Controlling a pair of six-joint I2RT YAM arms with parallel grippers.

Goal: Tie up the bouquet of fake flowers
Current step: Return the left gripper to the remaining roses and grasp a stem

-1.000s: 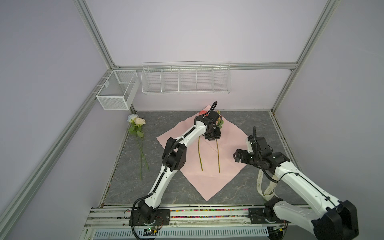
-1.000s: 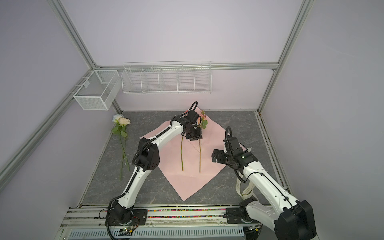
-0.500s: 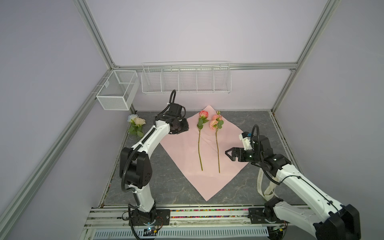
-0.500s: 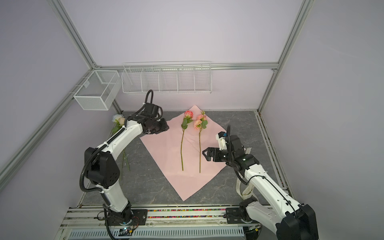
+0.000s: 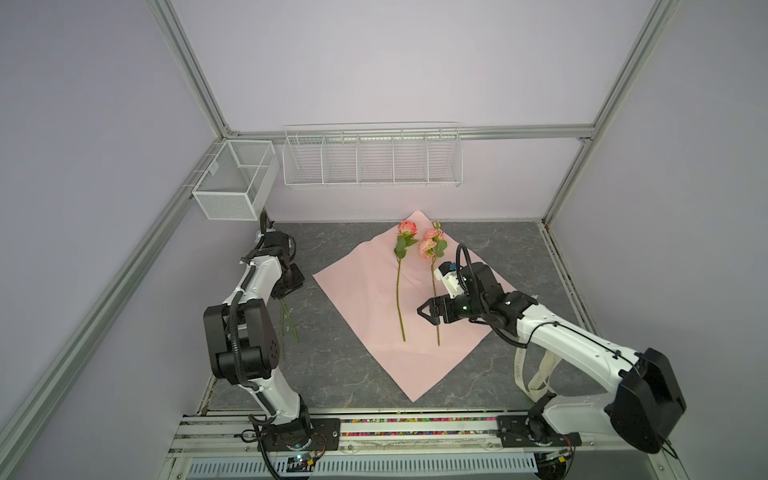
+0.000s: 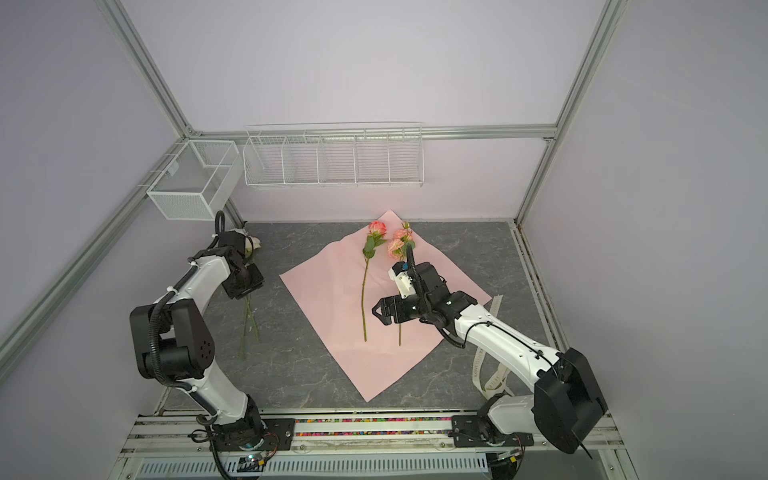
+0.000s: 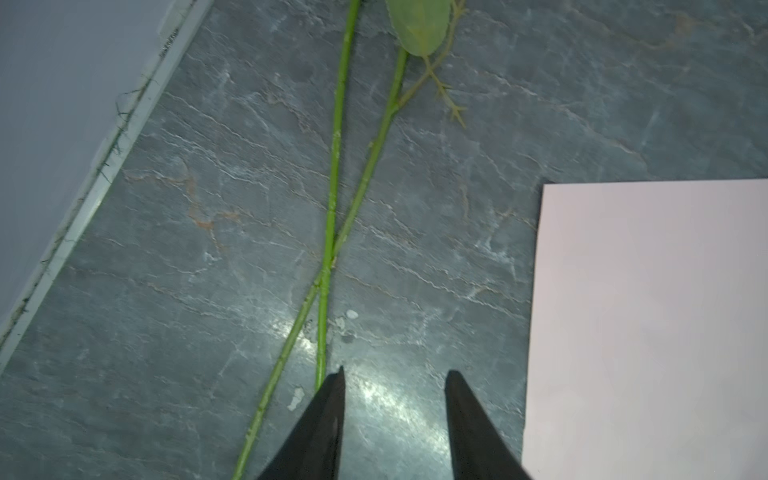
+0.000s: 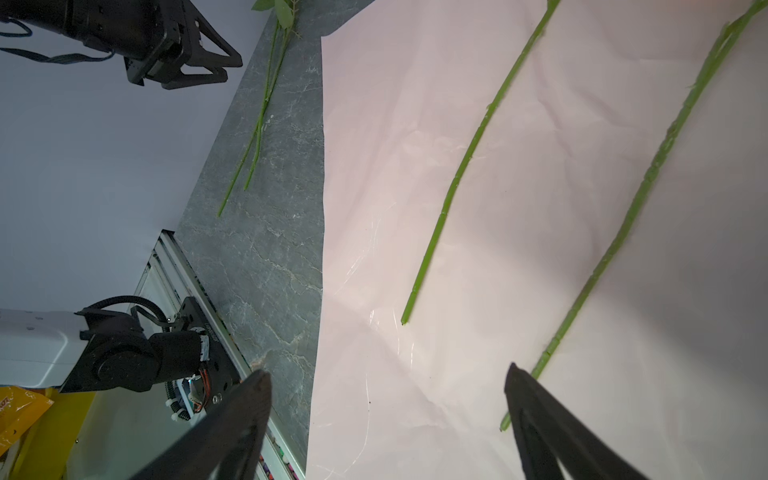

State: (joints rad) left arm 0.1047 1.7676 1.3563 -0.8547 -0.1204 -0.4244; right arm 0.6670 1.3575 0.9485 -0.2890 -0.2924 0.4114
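Gathering stage: left gripper [image 7: 396, 370], narrowly parted and empty, hovers over two loose stems [image 7: 331, 216] and must pinch one next. Right gripper [image 8: 388, 370] gapes wide.

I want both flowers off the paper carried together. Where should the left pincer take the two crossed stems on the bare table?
Probably where the crossed stems cross, coming from straight above: they lie flat and meet only there, so the open left pincer could pinch both at once.

No legible text; only tiny, blurred lettering on the cream ribbon [image 5: 519, 368]
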